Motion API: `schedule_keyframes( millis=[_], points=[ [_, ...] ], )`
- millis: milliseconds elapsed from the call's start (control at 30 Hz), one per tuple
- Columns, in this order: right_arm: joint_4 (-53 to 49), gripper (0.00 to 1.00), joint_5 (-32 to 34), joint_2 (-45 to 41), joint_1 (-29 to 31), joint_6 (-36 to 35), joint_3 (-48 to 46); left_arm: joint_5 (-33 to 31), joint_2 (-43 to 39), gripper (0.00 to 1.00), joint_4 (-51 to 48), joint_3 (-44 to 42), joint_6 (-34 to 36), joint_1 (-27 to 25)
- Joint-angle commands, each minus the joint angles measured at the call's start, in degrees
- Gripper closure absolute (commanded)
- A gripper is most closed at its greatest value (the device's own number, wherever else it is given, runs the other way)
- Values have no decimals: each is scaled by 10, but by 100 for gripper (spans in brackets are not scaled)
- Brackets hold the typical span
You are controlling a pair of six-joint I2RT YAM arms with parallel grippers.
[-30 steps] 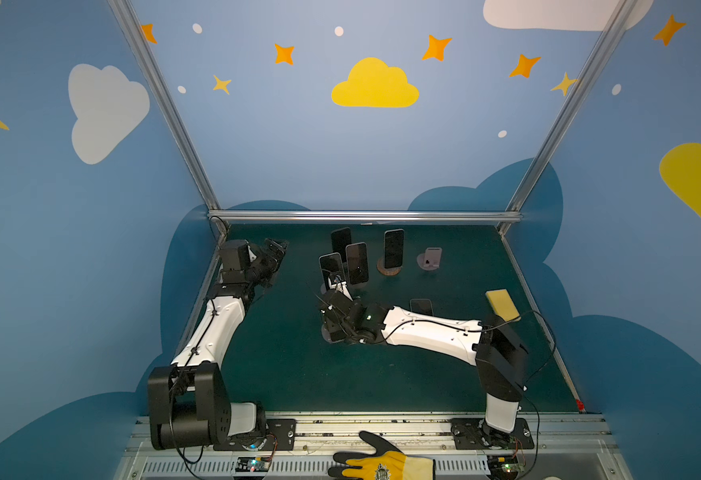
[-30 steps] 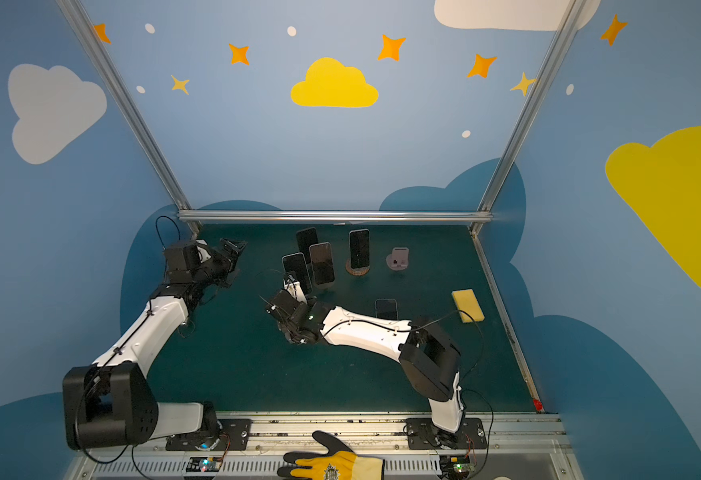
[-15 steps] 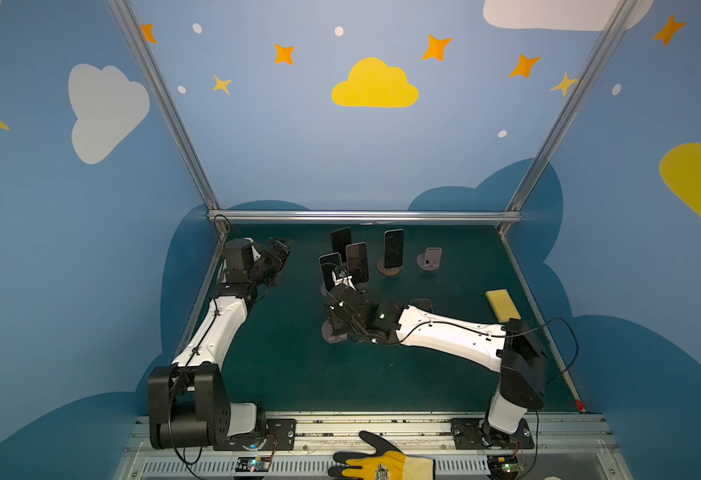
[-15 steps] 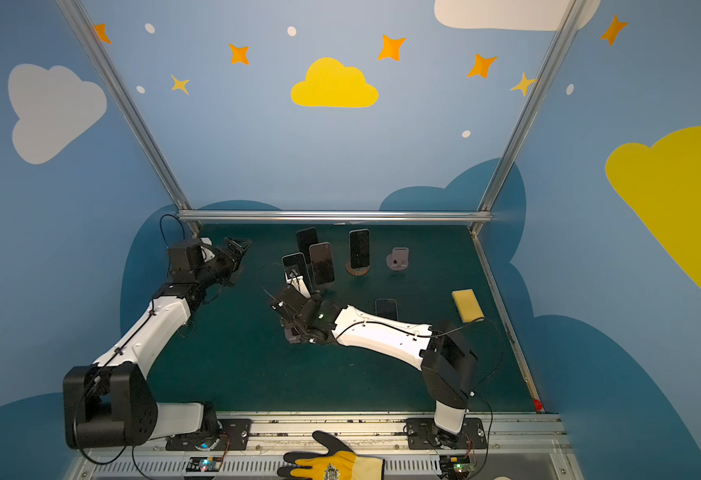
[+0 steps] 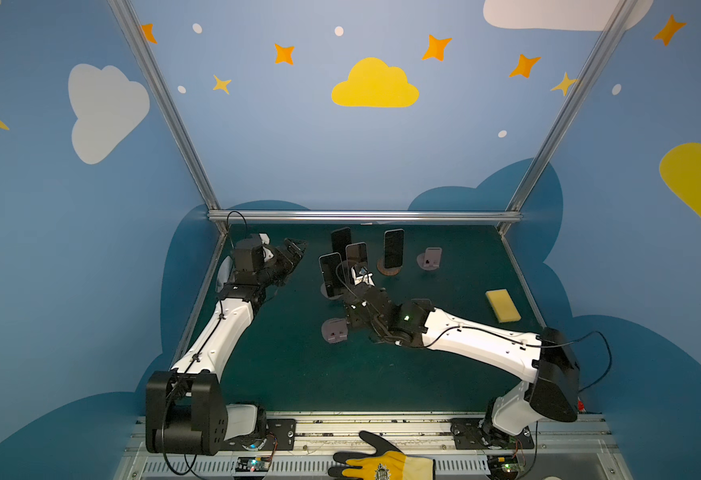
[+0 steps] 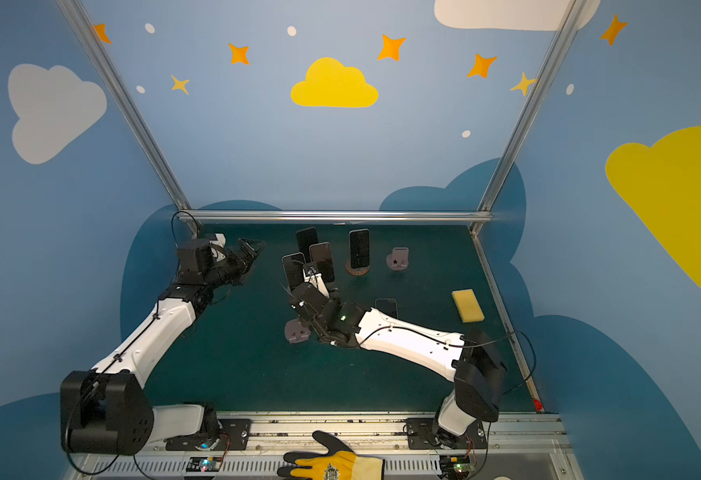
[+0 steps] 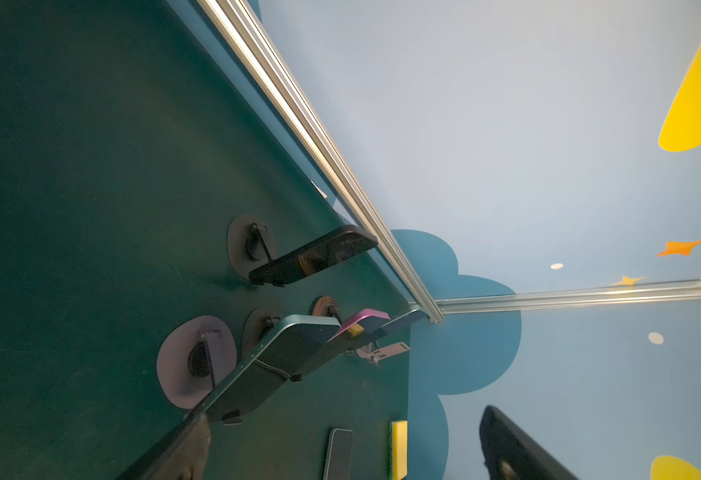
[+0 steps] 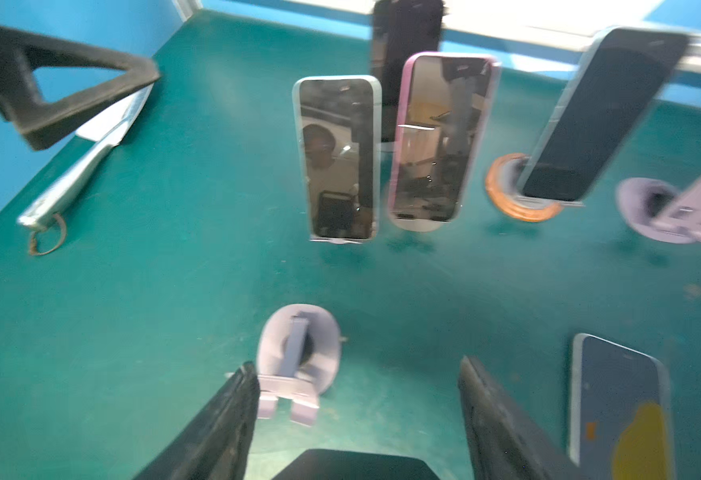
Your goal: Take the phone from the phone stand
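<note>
Where the phone [image 8: 338, 158] sits: upright on its phone stand [image 7: 174, 365], beside a pink-cased phone [image 8: 440, 137], toward the back of the counter [image 8: 132, 291].
Right gripper [image 8: 357, 365]: spread, empty, beside a bare lilac stand [image 8: 298, 353].
Left gripper [image 5: 294, 251]: spread wide, empty, well apart.

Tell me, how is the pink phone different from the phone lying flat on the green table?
The pink phone stands upright on its stand; the flat phone lies screen-up on the table, on no stand. The pink phone has a pink rim; the flat phone's rim looks pale. Both are slim, with shiny screens that mirror the room.
</note>
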Motion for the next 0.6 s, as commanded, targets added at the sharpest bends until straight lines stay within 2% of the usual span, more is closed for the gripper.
schedule_keyframes(
  millis=[0,267,567],
  points=[
    [-9,38,35,-46,-12,-3,-21,14,-19,0,14,10,27,-11],
    [-42,38,50,-110,-35,-3,-59,23,-39,0,38,2,43,-45],
    [-96,39,53,-165,-48,-5,-82,7,-52,0,21,3,89,-112]
  ],
)
